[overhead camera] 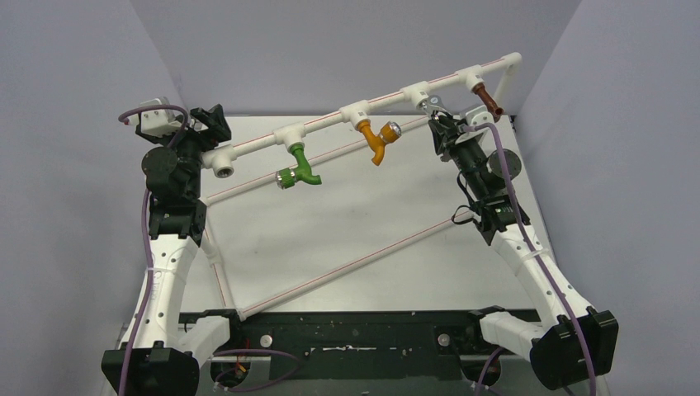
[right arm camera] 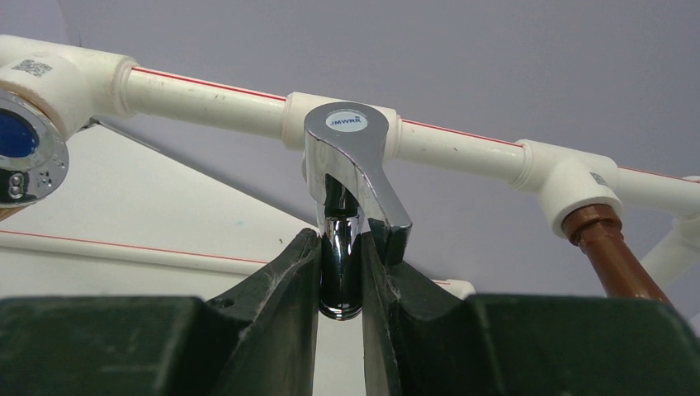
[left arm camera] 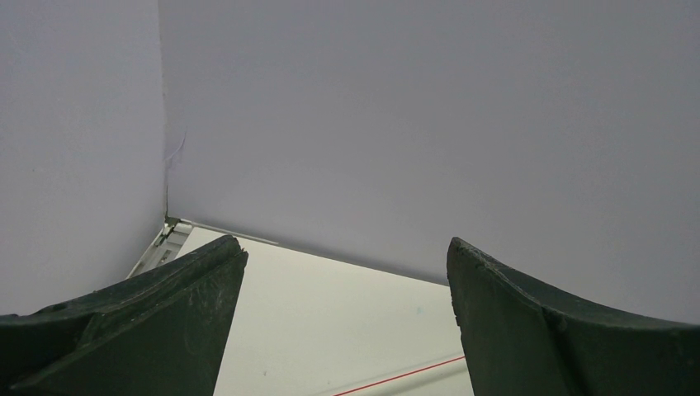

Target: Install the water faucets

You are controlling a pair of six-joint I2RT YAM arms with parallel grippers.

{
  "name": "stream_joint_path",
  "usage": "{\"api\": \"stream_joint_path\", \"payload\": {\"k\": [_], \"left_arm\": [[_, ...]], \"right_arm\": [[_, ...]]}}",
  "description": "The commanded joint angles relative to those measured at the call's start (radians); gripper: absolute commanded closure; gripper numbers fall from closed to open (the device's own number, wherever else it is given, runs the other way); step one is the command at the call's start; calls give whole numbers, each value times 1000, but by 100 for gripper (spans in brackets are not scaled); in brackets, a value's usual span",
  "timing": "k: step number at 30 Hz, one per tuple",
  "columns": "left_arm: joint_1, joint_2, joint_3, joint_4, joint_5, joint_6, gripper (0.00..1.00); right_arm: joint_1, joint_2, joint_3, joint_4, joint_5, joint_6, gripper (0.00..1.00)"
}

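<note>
Chrome faucet (right arm camera: 347, 190) sits against the white pipe (right arm camera: 206, 89) at centre frame, its long axis upright and the spout end pointing down. Your right gripper (right arm camera: 340, 247) reaches up from below, fingers clamped on that spout. Your left gripper (left arm camera: 347, 272), raised at the upper left of the top view, gapes wide and holds nothing.

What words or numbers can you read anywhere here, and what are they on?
"JMWR", then one last letter I can't make out: on the white round cap of the chrome tap.
Square code stickers on the white pipe fittings: too small to read.
Marks on the shiny disc at the left: too blurred to read.
</note>
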Motion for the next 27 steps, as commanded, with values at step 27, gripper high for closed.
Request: {"api": "stream_joint_path", "payload": {"k": [27], "left_arm": [[18,46,-90,-285,57,1,10]], "right_arm": [[3,46,90,54,174,380,100]]}}
